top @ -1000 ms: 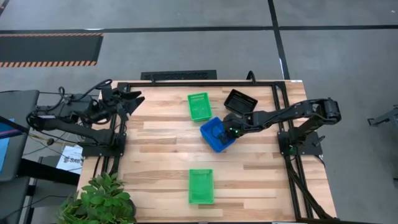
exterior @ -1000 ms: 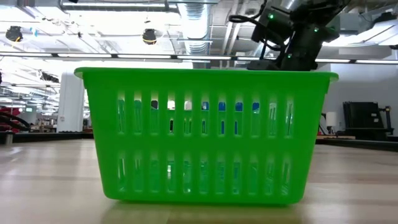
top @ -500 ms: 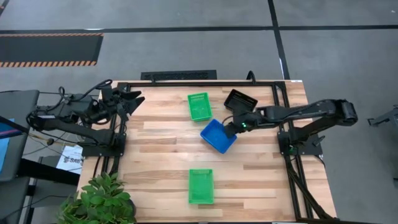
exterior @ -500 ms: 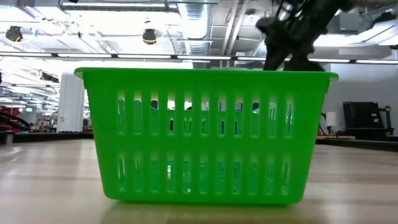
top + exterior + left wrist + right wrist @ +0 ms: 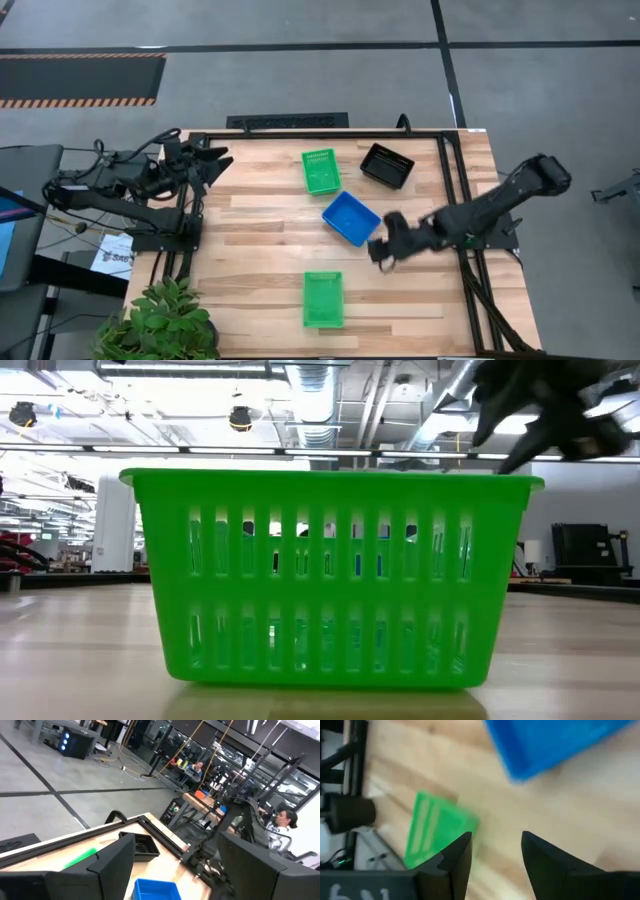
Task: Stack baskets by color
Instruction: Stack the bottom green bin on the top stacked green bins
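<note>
Looks like a big industrial lab or workshop floor: exposed silver ventilation ducts are running overhead above the light wooden slat table, people are sitting at cluttered workbenches beyond it, and black-and-orange hazard striping is marking the grey concrete floor nearby.

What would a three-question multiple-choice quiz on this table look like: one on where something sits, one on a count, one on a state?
1. Where is the black basket?
A. far right corner area
B. near edge
C. inside the blue basket

2. How many green baskets show from above?
A. one
B. two
C. four

3. The right gripper is:
A. holding the blue basket
B. open and empty
C. out of sight

Answers: 1 A, it sits beyond the blue basket. 2 B, one far, one near. 3 B, its fingers are apart with bare table between.
</note>
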{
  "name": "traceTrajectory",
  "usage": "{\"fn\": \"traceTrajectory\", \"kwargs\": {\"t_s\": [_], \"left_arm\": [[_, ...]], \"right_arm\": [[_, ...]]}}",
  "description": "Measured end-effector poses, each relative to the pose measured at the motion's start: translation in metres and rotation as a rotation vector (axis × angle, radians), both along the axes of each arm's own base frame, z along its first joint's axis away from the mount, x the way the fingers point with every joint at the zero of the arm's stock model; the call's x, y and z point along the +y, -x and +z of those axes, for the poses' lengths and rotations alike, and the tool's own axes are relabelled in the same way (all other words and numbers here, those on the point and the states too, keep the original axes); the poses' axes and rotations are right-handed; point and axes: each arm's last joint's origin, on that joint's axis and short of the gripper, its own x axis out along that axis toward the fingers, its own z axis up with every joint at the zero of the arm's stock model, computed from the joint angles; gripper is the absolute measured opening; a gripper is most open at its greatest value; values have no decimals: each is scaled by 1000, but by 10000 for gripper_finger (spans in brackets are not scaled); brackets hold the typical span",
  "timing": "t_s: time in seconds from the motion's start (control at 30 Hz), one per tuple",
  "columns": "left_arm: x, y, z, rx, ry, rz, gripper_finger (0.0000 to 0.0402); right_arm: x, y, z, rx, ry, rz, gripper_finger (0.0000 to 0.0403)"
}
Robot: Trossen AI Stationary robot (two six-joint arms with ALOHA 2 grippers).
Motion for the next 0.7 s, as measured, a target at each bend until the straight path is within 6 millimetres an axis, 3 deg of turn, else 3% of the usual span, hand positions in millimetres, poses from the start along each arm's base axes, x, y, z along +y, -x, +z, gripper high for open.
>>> {"fn": "traceTrajectory", "kwargs": {"t_s": [0.13,0.33,0.47,0.7], "left_arm": [[0,0,0,3,-6,-6,270],[0,0,0,21,-49,-5,270],[0,0,1,24,-63,1,270],[0,0,0,40,-82,0,270]], "right_arm": [[34,-8,-20,2,-89,-44,197],[59,-35,-46,33,-119,-88,199],[68,-58,-53,65,-77,-59,198],[79,-93,-47,99,-9,-12,196]]}}
